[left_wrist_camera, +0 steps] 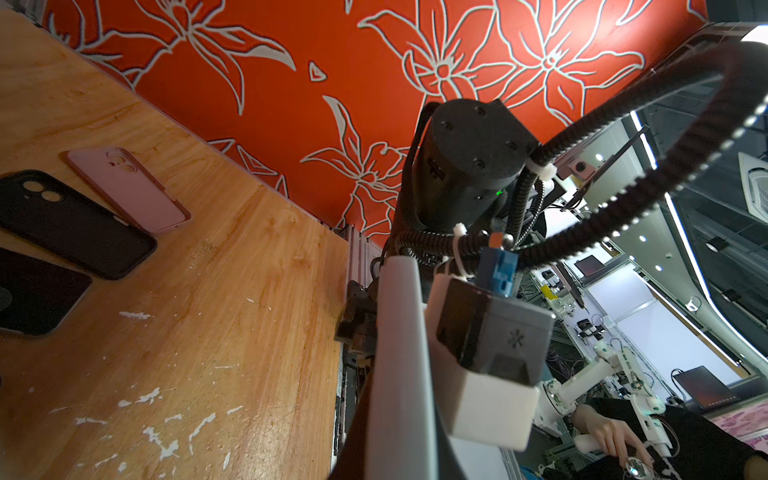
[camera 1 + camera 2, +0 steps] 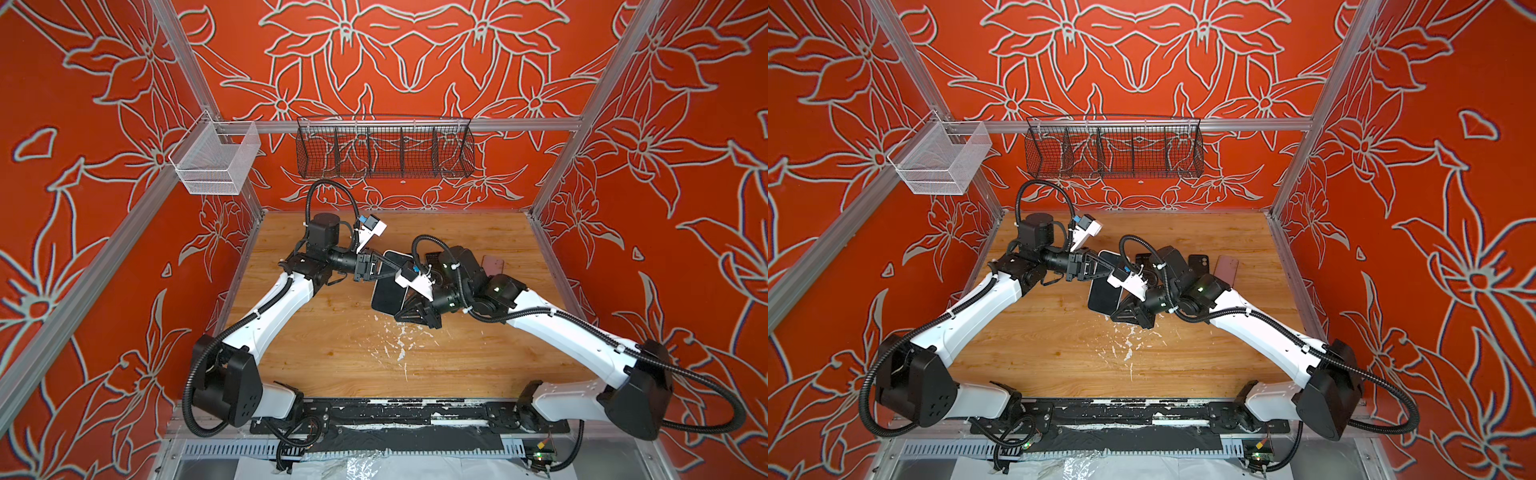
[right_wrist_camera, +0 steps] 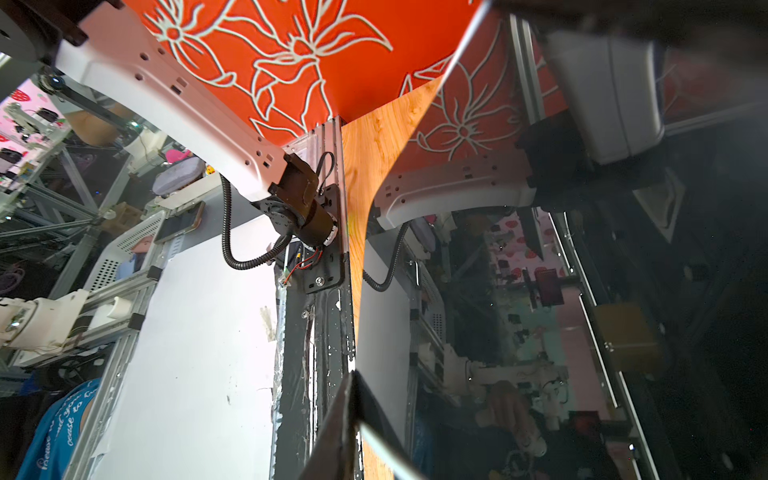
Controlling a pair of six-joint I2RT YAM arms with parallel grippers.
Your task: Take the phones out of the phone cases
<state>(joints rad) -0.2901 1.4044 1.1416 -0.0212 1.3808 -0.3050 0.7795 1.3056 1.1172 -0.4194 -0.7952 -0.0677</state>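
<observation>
Phone (image 2: pixel 386 295) is clamped at its far end by left gripper (image 2: pixel 395 269); whether right gripper (image 2: pixel 406 307), at the near end, grips cannot be told.

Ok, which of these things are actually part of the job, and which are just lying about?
In the job: phone, left gripper shut on its far end, right gripper at its near corner.

Lying about: pink case, black case, dark flat item beside it, white mesh basket, black wire basket.
</observation>
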